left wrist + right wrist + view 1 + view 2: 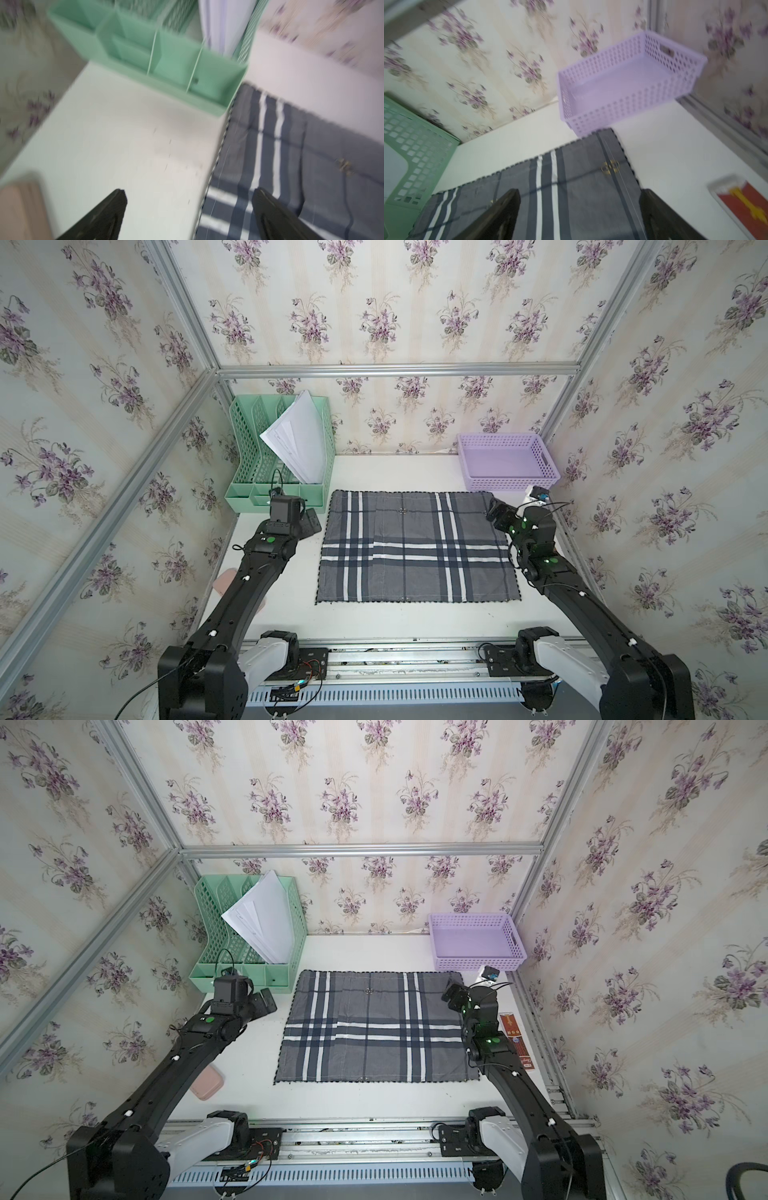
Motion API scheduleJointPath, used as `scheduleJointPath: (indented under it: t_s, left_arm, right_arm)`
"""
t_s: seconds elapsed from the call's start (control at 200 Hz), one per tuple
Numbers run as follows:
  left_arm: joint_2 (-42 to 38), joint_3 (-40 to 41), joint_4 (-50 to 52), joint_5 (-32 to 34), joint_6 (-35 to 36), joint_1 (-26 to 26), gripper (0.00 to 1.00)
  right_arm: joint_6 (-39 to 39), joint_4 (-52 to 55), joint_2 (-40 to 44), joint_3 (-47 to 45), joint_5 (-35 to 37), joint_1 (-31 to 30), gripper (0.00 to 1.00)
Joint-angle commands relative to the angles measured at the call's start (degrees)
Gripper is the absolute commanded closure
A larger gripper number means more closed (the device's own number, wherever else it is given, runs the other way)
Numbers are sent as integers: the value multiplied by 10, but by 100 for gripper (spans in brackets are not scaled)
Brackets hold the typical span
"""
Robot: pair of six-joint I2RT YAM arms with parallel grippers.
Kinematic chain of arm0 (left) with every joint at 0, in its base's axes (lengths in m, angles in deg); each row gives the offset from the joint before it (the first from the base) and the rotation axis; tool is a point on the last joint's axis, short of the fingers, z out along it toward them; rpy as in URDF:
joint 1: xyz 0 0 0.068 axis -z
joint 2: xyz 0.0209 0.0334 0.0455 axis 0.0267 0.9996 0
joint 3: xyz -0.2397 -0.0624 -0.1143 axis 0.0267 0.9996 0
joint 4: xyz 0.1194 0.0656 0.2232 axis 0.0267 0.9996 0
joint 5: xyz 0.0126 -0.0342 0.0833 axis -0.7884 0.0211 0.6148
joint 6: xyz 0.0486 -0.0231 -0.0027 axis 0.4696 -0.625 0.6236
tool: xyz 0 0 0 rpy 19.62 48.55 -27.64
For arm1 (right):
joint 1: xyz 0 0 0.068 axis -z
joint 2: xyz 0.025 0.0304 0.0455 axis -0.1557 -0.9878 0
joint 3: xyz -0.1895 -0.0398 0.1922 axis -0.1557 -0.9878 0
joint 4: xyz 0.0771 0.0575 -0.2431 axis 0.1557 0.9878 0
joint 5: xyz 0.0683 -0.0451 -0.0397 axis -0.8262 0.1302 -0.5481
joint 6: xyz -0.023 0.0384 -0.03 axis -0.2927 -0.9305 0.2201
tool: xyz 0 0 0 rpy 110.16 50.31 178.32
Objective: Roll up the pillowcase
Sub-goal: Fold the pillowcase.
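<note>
While left tool and right tool gape empty, the pillowcase lies flat on a white table amid floral walls.

A robot lab booth is posing as a home study.
Aluminium framing is crossing the frame's upper middle, edging floral wallpaper panels; a mint file rack is sitting centre left.

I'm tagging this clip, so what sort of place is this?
Probably a robot test cell dressed as a home desk: aluminium frame with floral wallpaper panels, a green file rack and a lilac basket on a white table.
</note>
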Motion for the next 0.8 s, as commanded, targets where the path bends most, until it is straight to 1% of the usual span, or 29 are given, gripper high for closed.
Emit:
scheduleJointPath:
  t_s: [0.0,0.065,0.145,0.265,0.345,0.455,0.519,0.664,0.794]
  left_arm:
    - [-23,26,214,-48,-110,8,0]
    - [-39,45,238,-62,-131,13,0]
    - [-50,59,253,-90,-148,22,2]
    - [-51,100,237,-137,-181,53,5]
    - [-40,128,220,-152,-193,76,8]
    - [-32,157,177,-169,-204,92,13]
    - [-21,167,157,-165,-197,93,15]
    - [12,175,83,-163,-179,94,23]
    - [49,173,32,-165,-164,94,32]
  right_arm:
    - [-90,196,32,-11,-78,58,6]
    - [-89,220,37,-12,-123,104,6]
    - [-80,237,33,-6,-149,143,6]
    - [-74,251,15,1,-148,173,5]
    - [-75,243,8,-5,-143,178,5]
    - [-78,231,9,-15,-133,180,5]
    - [-82,226,12,-22,-132,180,5]
    - [-96,211,28,-47,-128,180,5]
    - [-103,206,38,-67,-125,180,5]
